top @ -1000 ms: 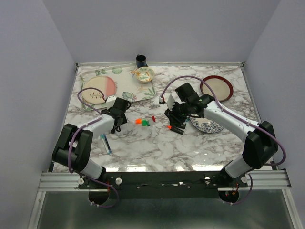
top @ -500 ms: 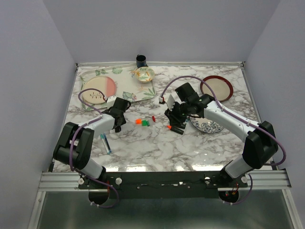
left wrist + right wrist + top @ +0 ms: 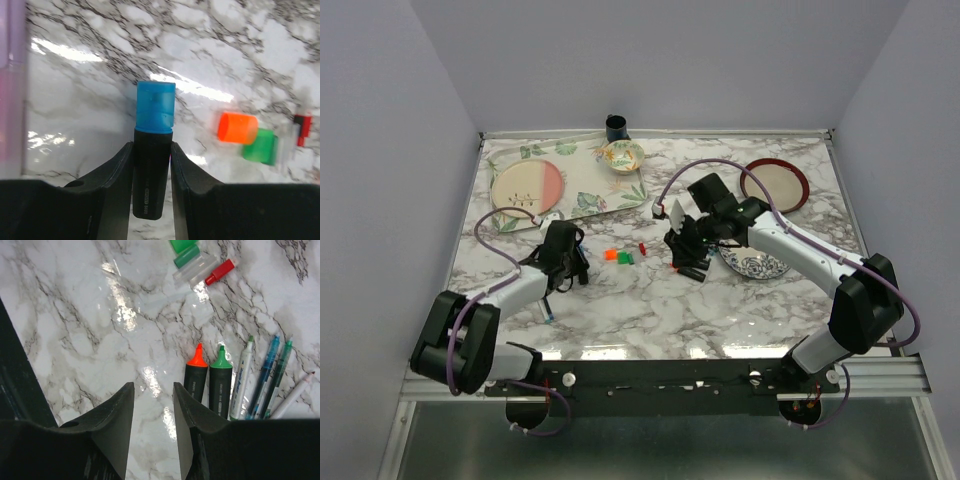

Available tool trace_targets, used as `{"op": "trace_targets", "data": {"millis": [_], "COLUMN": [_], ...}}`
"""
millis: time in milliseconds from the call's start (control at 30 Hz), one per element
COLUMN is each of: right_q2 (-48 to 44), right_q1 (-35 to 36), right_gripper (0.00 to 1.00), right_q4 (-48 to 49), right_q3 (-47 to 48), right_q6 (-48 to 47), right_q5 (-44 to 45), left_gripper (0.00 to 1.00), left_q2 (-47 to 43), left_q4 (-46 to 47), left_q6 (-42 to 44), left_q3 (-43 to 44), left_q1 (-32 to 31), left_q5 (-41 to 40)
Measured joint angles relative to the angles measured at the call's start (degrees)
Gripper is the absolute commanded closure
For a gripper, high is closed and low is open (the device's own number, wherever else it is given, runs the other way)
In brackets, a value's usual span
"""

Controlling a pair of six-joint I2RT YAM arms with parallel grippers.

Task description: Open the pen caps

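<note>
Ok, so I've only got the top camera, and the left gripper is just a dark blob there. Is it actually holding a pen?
Observer: Yes. The left wrist view shows the left gripper shut on a black highlighter, one finger on each side of its body.
Operator: Is the cap off?
Observer: No. The blue cap is on and sticks out past the fingertips.
Operator: And the right gripper?
Observer: The right gripper is open and empty above the marble table. An uncapped orange highlighter and an uncapped green highlighter lie side by side just beyond its fingers.
</note>
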Motion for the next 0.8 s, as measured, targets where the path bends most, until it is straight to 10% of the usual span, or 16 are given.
{"op": "trace_targets", "data": {"millis": [400,800], "right_q2": [-0.04,0.44], "right_q1": [0.00,0.02], "right_gripper": [0.54,0.51], "right_q4": [0.33,7.48], "right_q3": [-2.14,-4.33], "right_q6": [-0.09,8.24], "right_q5": [-19.30,-28.59], "left_gripper": [0.89,0.91], "left_q2": [-16.96,-18.34], "left_q4": [23.47,34.77], "left_q6": [-13.75,-24.30], "left_q3": [-16.63,-17.79], "left_q1": [-2.21,-18.95], "left_q5": [16.72,10.45]}}
